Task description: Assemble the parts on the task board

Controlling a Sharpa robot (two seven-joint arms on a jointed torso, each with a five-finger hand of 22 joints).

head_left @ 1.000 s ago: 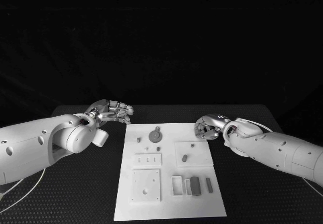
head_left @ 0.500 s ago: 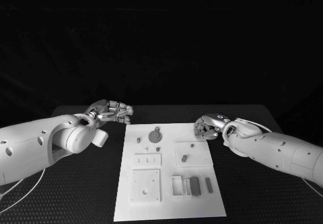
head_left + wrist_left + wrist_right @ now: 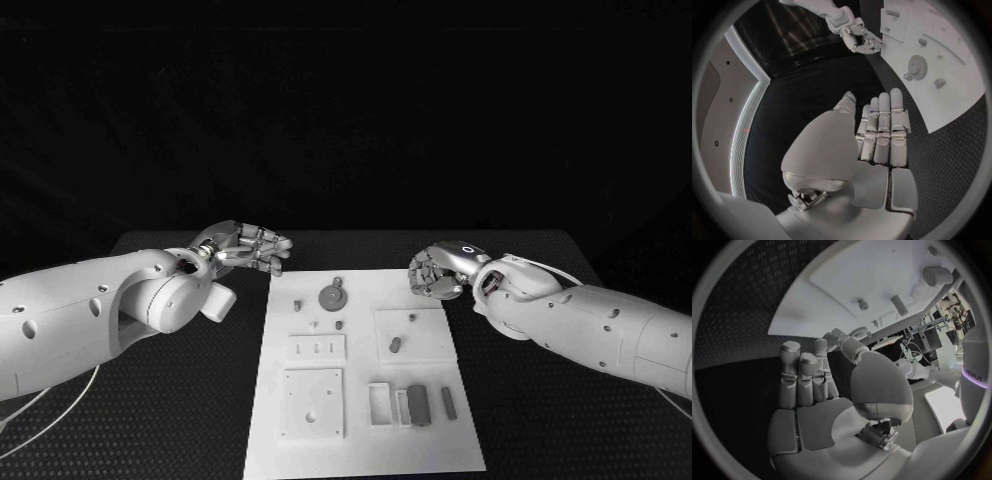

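- Left hand hangs over the black table just off the task board's far corner, around 10 o'clock from the board's middle. From its wrist cam the fingers look straight and packed side by side, nothing in them.
- Right hand sits on the other side, roughly 2 o'clock from the board's middle, right at the board's edge. Fingers are lined up together and curled in in the wrist cam, palm empty. From the head cam they look a bit curled too.
- Task board lies flat between the two arms, long side running away from the robot.
- On the board: a round gear-looking part up at 12 o'clock, a small peg on the square block toward 3 o'clock, and a dark bar plus a thinner one down around 5 o'clock.
- Neither hand is touching any part.
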